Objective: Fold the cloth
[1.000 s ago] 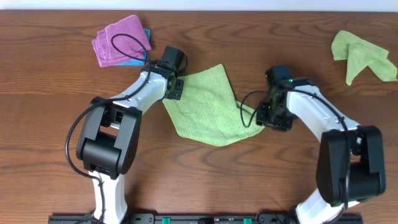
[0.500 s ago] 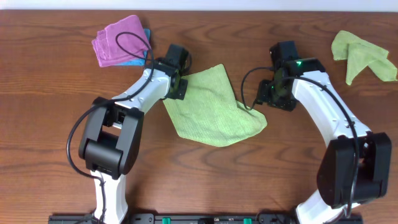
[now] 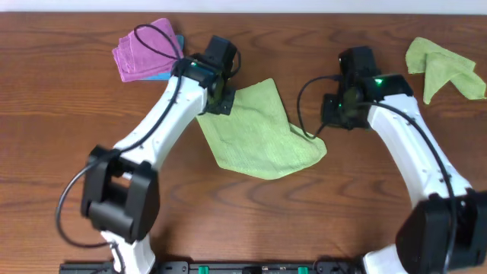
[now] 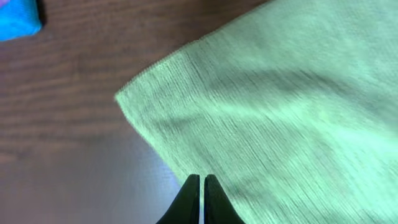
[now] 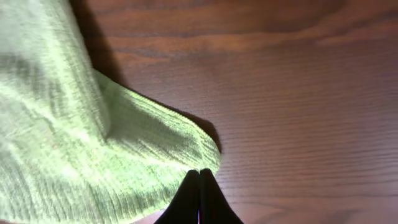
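Over the cloth — left end effector closed, empty; right end effector newly so.

A purple cloth is seen crumpled on a blue cloth, left of and beyond the left gripper. A second green cloth is seen well right of the right gripper, on the wooden table.

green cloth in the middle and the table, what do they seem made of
Cloth: probably terry microfibre, matte lime green; the wrist views show fine looped ribs and soft folds. Table: dark brown wood or wood-look laminate with a slight sheen; grain lines show, but whether it is solid or veneer cannot be told.
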Controlling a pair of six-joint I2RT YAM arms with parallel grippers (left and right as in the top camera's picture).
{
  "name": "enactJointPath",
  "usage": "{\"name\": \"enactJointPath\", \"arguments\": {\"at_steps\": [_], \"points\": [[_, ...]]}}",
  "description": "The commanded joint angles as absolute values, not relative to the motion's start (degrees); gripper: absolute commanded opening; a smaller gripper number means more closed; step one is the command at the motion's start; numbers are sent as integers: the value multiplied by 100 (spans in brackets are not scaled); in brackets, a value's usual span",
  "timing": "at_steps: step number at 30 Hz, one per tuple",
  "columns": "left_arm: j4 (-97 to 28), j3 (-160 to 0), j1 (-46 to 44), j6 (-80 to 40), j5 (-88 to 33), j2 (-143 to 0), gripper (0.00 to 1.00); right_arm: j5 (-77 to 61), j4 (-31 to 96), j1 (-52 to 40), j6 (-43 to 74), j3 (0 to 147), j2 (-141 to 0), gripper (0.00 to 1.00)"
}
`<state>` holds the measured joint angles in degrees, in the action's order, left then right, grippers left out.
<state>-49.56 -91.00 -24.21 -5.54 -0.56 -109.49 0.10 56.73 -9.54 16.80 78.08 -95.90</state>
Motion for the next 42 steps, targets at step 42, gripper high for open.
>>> {"name": "enactJointPath", "arguments": {"at_steps": [42], "points": [[-3870,-5918,-3677,-2401,-427,-9043,6,-2198,3229,-1820,270,9922,-12680,2]]}}
